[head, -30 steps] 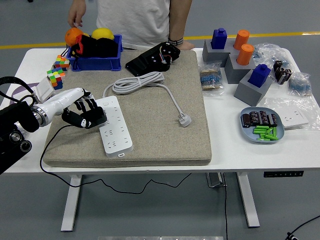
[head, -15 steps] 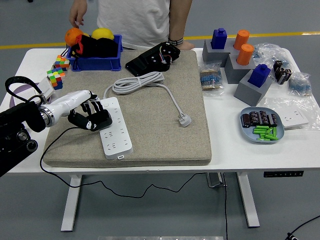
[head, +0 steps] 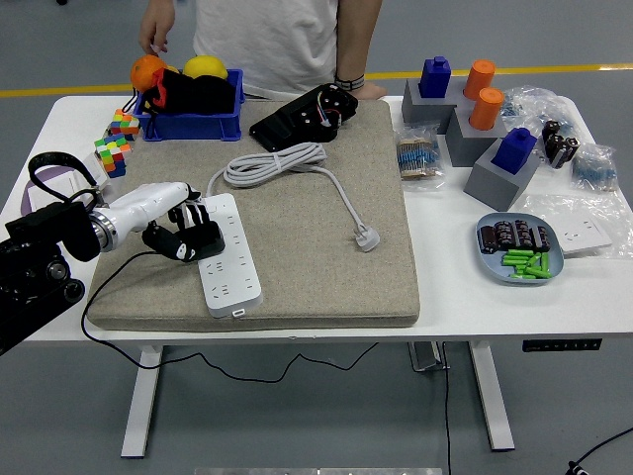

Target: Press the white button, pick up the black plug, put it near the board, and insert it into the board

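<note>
- Black plug [head: 188,241] sits in the left hand [head: 181,230], whose dark fingers [head: 198,220] curl around it right at the left edge of the white power strip [head: 227,253]; its black cord [head: 119,272] trails off toward the mat's near-left corner.
- By my reading, the step in hand is inserting the plug into the strip.
- To do it well, the hand should keep the plug level, line its prongs up with one socket, and only then push straight down; the prongs themselves are hidden, so I cannot tell how they face.
- Slack in the cord matters: a snag at the mat edge could twist the plug.
- Right hand is out of view.
- Beige felt mat [head: 316,287] covers the middle of the white table [head: 445,307], with a coiled grey cable [head: 277,163] on it.
- Behind the table a person [head: 277,40] stands on a grey floor with a yellow line.
</note>
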### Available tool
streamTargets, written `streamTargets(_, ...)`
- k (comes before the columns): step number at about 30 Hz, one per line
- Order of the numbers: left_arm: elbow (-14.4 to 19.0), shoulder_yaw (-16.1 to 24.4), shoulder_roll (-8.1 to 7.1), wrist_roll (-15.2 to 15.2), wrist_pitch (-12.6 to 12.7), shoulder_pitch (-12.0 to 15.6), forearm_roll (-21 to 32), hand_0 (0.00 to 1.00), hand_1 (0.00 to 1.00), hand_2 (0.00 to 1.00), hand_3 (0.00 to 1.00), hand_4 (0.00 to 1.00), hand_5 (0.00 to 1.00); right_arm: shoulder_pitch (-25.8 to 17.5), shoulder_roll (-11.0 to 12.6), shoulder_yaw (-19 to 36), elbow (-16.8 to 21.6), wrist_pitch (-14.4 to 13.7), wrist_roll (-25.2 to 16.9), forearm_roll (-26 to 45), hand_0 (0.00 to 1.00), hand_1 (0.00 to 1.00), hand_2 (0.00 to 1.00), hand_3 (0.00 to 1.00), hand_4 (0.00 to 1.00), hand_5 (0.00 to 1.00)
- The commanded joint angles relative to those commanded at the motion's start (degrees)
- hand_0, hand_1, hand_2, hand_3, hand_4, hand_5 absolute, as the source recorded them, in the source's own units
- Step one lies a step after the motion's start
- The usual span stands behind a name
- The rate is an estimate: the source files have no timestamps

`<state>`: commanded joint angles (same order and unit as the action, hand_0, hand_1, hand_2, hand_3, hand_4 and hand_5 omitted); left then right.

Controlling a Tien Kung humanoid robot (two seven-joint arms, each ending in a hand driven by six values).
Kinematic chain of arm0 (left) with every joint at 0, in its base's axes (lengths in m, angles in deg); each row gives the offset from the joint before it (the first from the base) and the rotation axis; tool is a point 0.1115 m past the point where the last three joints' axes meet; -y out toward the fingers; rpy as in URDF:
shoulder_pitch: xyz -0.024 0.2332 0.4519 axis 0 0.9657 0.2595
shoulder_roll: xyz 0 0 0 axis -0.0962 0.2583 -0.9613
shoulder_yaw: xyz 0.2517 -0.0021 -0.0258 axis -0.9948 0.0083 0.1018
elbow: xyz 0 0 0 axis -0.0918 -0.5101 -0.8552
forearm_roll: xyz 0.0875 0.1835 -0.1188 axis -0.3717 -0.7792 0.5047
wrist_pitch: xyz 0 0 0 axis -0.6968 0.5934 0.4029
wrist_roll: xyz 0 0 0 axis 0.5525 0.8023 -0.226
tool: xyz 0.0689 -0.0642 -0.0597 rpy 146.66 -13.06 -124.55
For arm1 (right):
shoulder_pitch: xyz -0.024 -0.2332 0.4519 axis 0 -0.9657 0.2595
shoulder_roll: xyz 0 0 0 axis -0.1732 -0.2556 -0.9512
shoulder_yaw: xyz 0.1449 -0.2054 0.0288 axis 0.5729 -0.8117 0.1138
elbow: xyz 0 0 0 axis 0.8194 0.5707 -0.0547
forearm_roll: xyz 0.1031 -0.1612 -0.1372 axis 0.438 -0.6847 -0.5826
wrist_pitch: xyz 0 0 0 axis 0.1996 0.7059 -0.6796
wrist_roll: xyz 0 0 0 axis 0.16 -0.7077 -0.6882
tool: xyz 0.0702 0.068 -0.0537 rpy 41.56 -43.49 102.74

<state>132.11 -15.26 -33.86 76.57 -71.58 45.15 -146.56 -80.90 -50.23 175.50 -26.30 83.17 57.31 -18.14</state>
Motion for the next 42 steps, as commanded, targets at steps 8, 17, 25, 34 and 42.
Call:
streamTargets(8, -0.2, -0.6, 0.62, 0.1, 0.2, -0.5, -0.2, 0.455, 0.419, 0.422, 0.504, 0.735, 0.002, 0.0, -0.1, 0.3, -0.1, 0.0, 0.0, -0.1, 0.721, 0.701, 0.686, 0.620, 0.740, 0.430)
streamTargets(17, 0.5, 2.1, 0.34, 1.6, 0.6, 0.7, -0.8, 0.435, 0.518, 0.500, 0.539, 0.883, 0.002, -0.1, -0.3, 0.4, -0.2, 0.1, 0.0, -0.2, 0.722, 0.701, 0.686, 0.620, 0.739, 0.429)
streamTargets(25, 1.6, 3.9, 0.28, 2.4, 2.8, 1.5, -1.7, 0.622, 0.714, 0.668, 0.619, 0.998, 0.036, -0.2, -0.3, 0.4, -0.1, 0.1, 0.0, -0.3, 0.722, 0.701, 0.686, 0.620, 0.739, 0.429)
streamTargets(34, 1.5, 4.2, 0.29, 0.9, 1.6, 1.8, -1.7, 0.737, 0.834, 0.787, 0.758, 0.998, 0.167, -0.1, -0.4, 0.7, -0.2, 0.2, 0.0, -0.4, 0.722, 0.701, 0.686, 0.620, 0.739, 0.428)
streamTargets(42, 4.3, 11.4, 0.17, 1.3, 1.3, 4.7, -2.1, 0.765, 0.856, 0.786, 0.719, 0.998, 0.200, -0.1, -0.4, 0.6, -0.2, 0.2, 0.0, -0.4, 0.723, 0.701, 0.686, 0.620, 0.739, 0.426)
